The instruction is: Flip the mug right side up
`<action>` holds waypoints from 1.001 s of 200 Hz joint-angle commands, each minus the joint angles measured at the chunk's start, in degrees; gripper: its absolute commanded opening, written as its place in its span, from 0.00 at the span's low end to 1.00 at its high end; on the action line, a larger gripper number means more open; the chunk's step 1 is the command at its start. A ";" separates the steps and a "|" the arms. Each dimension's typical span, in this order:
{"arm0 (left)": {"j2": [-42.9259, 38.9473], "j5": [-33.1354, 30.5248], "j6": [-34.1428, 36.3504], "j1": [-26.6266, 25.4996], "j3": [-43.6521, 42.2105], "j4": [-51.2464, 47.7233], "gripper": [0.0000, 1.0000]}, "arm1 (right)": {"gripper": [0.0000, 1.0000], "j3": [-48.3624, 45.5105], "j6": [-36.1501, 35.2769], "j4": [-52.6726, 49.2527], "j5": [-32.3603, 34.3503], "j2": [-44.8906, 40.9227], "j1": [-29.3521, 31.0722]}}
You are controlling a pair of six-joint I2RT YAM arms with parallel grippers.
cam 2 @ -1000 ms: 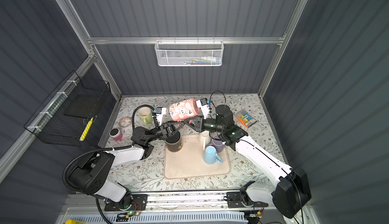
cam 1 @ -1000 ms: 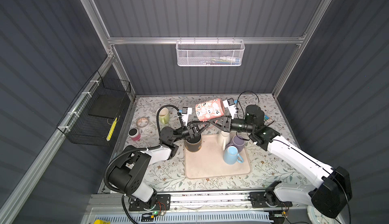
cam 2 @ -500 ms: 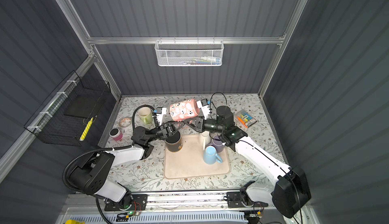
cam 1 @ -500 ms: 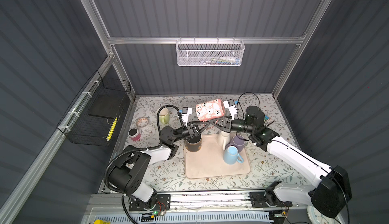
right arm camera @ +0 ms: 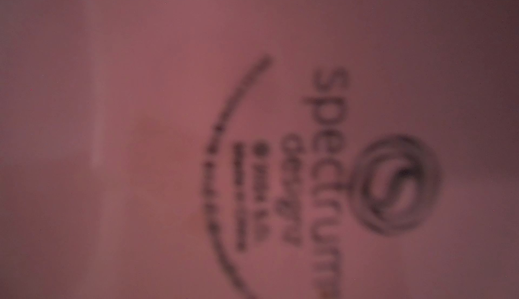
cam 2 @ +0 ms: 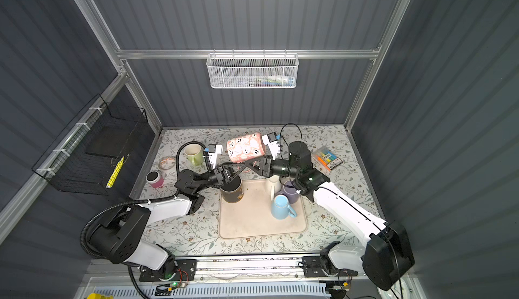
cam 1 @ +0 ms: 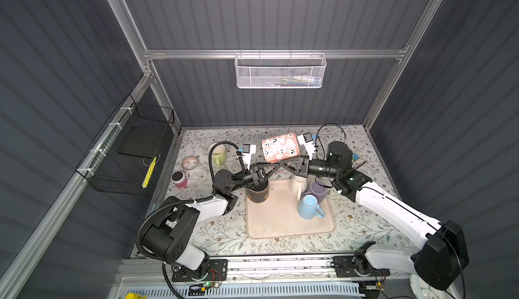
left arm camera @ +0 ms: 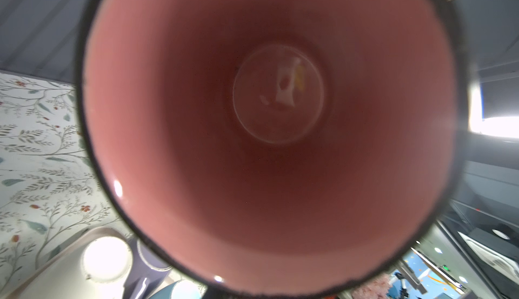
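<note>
**Pink mug aloft on its side, right grip unclear**

The floral table (cam 1: pixel 224 233) carried a beige tray (cam 1: pixel 280 224), its far edge covered by the arms. Above that edge the pink mug (cam 1: pixel 279 147) hung on its side between the two wrists, mouth toward the left arm and base toward the right. The left wrist view was filled by its interior, and the right wrist view only by its blurred, stamped base. The left gripper (cam 1: pixel 269 171) and right gripper (cam 1: pixel 284 165) met tip to tip under it. The left was most likely clamped on something; whether the right was clamped or released could not be told. A black mug (cam 1: pixel 257 195) stood partly hidden beneath the left fingers.
</note>
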 commanded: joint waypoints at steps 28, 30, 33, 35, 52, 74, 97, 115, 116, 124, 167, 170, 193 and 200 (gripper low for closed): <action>-4.03 -3.08 5.71 -0.23 -1.81 0.52 0.00 | 0.53 0.84 -1.24 2.45 -3.42 0.02 0.63; -4.09 -3.08 5.69 -0.22 -1.79 0.61 0.00 | 0.53 0.86 -1.20 2.45 -3.43 0.04 0.65; -4.02 -3.19 5.72 -0.22 -1.89 0.76 0.00 | 0.54 0.82 -1.30 2.45 -3.46 0.03 0.61; -4.02 -3.28 5.67 -0.22 -1.92 0.85 0.00 | 0.54 0.76 -1.32 2.45 -3.47 0.02 0.58; -4.06 -3.94 5.59 -0.22 -2.39 1.51 0.00 | 0.57 0.80 -1.64 2.04 -3.23 -0.16 0.51; -4.86 -5.20 6.39 -0.22 -3.07 1.70 0.00 | 0.59 0.72 -2.38 0.94 -2.82 -0.46 0.55; -7.03 -7.52 9.16 -0.23 -3.99 -1.52 0.00 | 0.61 0.54 -3.30 -0.25 -2.48 -0.68 0.50; -8.65 -9.87 10.59 -0.22 -5.22 -2.34 0.00 | 0.62 0.27 -3.69 -0.71 -2.24 -0.68 0.50; -8.74 -9.97 10.67 -0.22 -5.31 -2.36 0.00 | 0.62 0.23 -3.70 -0.71 -2.24 -0.68 0.54; -9.36 -10.79 11.32 -0.22 -5.73 -2.95 0.00 | 0.62 0.09 -3.76 -0.72 -2.17 -0.59 0.53; -10.94 -14.20 12.46 -0.22 -7.63 -2.04 0.00 | 0.62 -0.17 -3.84 -1.05 -2.17 -0.32 0.56; -11.12 -14.47 12.57 -0.22 -7.71 -2.25 0.00 | 0.62 -0.09 -3.92 -1.19 -2.15 -0.29 0.50; -13.83 -16.97 15.17 -0.21 -7.95 -7.24 0.00 | 0.62 -0.08 -4.71 -2.49 -1.39 -0.49 0.54; -15.03 -17.79 16.40 -0.22 -7.71 -9.83 0.00 | 0.62 -0.09 -4.95 -2.93 -1.20 -0.62 0.51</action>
